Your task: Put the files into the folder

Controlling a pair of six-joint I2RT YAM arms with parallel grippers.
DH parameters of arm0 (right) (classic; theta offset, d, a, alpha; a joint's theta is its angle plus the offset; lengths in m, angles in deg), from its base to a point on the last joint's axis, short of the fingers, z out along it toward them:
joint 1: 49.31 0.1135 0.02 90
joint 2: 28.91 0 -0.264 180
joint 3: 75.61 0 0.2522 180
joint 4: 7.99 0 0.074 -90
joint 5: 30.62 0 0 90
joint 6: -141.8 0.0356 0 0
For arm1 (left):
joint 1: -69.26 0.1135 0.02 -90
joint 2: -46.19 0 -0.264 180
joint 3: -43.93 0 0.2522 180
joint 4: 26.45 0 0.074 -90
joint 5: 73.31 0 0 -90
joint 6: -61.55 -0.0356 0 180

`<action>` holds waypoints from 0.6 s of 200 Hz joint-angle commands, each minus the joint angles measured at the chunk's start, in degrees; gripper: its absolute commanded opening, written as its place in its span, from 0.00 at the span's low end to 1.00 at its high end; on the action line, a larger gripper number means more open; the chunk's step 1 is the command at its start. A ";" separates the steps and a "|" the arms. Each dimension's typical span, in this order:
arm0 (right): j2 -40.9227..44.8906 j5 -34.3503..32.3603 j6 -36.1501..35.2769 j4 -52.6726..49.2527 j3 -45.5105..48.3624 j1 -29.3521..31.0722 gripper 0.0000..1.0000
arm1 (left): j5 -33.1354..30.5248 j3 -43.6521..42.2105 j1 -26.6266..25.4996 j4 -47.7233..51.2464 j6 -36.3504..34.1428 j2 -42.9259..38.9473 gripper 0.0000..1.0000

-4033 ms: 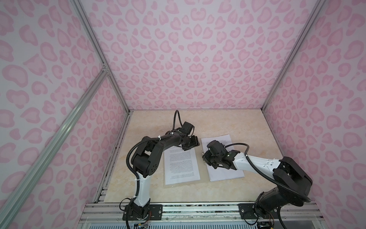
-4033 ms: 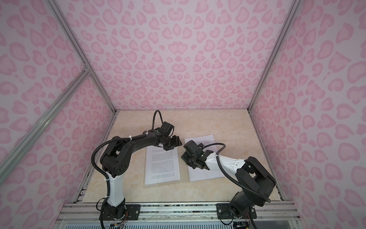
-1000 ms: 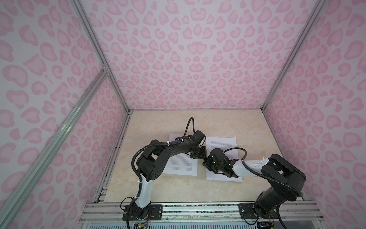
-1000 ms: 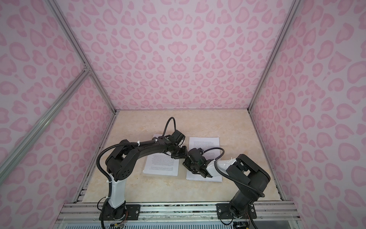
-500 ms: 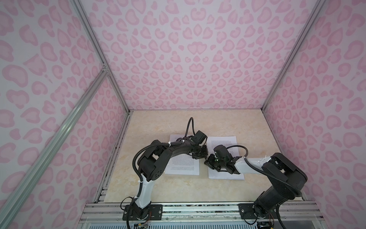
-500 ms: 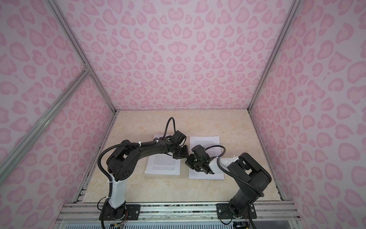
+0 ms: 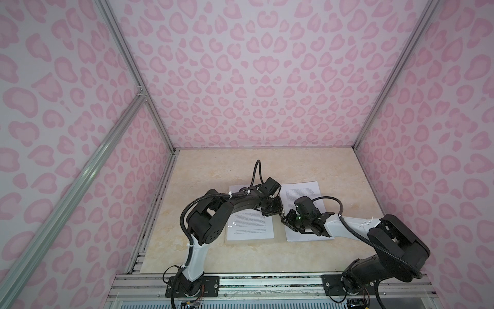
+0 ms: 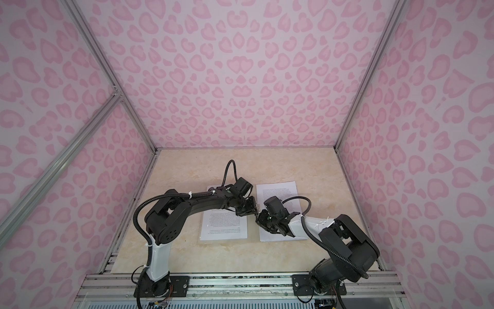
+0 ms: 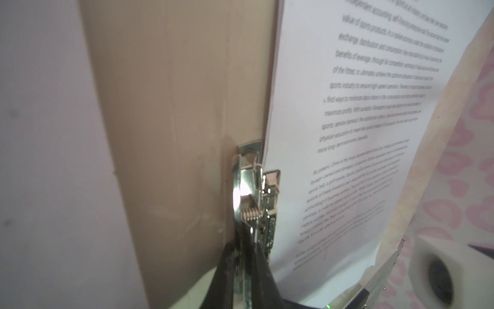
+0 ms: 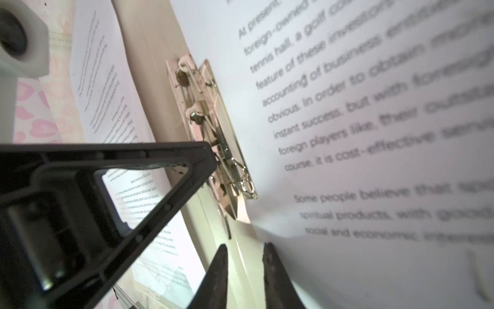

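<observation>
I find my right gripper (image 10: 244, 256) parted, empty, just short of the slim metal clip (image 10: 211, 120), my left gripper (image 9: 244, 240) clenched on that clip, apparently to raise it so the white printed files (image 10: 374, 107) abutting it seat in the grey-beige cardboard folder (image 9: 173, 107).

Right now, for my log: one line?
left hand: shut on slim metal clip; right hand: open; white printed sheet: on grey-beige cardboard folder

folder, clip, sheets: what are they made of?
folder: probably cardboard, matte beige-brown, faint crease lines.
clip: metal, shiny, with bright glints and a coiled spring.
sheets: plain paper, matte white, black printed text, curving where lifted.
</observation>
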 commanded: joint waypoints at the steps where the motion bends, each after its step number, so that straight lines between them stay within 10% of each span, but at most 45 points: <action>1: 1.14 -1.10 -0.86 -3.52 0.62 -0.14 0.27 | -7.22 -1.06 0.22 10.99 0.74 1.93 0.10; 120: -2.17 3.56 -0.45 5.56 -0.86 -2.00 0.26 | -6.77 -1.77 0.25 10.52 1.01 1.90 0.10</action>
